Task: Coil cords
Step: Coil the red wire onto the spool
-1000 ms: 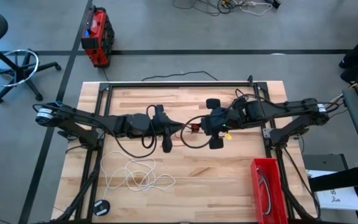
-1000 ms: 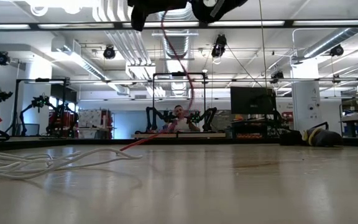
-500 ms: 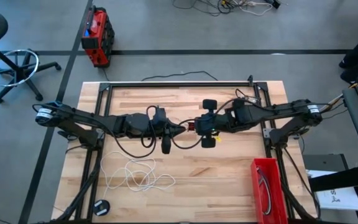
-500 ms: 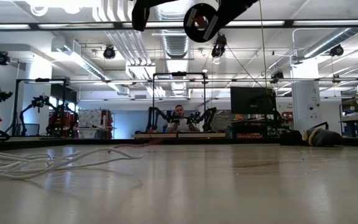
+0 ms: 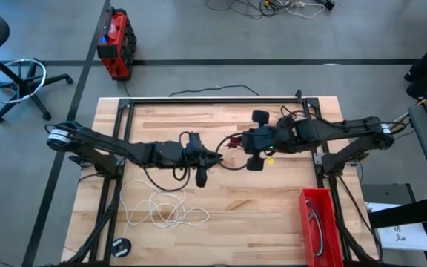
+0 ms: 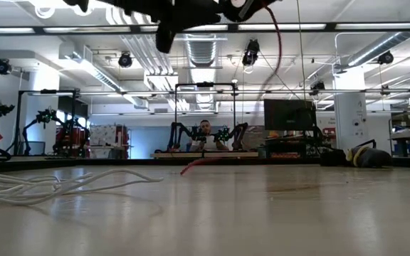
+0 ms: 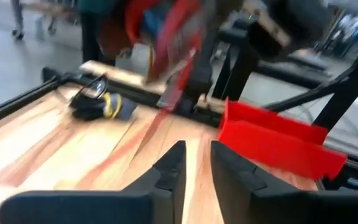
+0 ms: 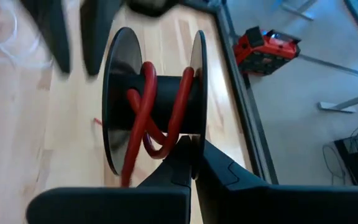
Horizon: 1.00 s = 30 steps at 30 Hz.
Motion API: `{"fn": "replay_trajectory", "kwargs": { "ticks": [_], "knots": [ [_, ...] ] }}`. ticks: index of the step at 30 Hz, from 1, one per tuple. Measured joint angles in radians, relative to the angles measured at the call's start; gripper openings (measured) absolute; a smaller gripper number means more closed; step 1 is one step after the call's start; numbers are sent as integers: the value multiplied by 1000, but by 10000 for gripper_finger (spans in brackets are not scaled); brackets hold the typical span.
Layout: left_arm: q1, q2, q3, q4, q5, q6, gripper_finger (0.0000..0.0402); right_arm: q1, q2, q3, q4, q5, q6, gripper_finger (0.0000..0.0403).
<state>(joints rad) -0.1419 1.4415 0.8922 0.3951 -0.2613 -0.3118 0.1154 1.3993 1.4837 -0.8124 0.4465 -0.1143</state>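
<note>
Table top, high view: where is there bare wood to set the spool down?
Bare wood lies between the white cord and the red bin, and along the far rail above both arms. The middle is crowded: left gripper, right gripper on the spool, red cord.

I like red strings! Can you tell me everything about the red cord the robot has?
The thin red flexible cord is partly wound in a few loose turns around the core of a black spool with two flat round sides, which the right gripper grips with its jaws shut on one side. A free length trails off the spool and hangs down, its end lying on the pale wooden table. From above it shows between the two grippers.
</note>
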Motion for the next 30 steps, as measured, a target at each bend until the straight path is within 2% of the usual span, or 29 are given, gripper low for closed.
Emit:
{"fn": "replay_trajectory", "kwargs": {
  "ticks": [4,8,13,19,24,30],
  "knots": [
    [-1,102,-72,296,16,42,102,0,-36,0,52,-4,-6,0],
    [3,219,-59,393,17,120,138,0,-51,0,71,-10,-13,0],
    [8,348,70,390,17,254,171,2,-43,0,69,-12,-9,0],
    [18,386,209,135,-104,353,178,6,-37,-2,63,-12,4,0],
    [18,383,240,58,-200,419,166,9,-37,-5,61,-26,4,0],
    [22,391,240,71,-180,442,164,9,-37,-5,62,-27,2,0]
  ]
}}
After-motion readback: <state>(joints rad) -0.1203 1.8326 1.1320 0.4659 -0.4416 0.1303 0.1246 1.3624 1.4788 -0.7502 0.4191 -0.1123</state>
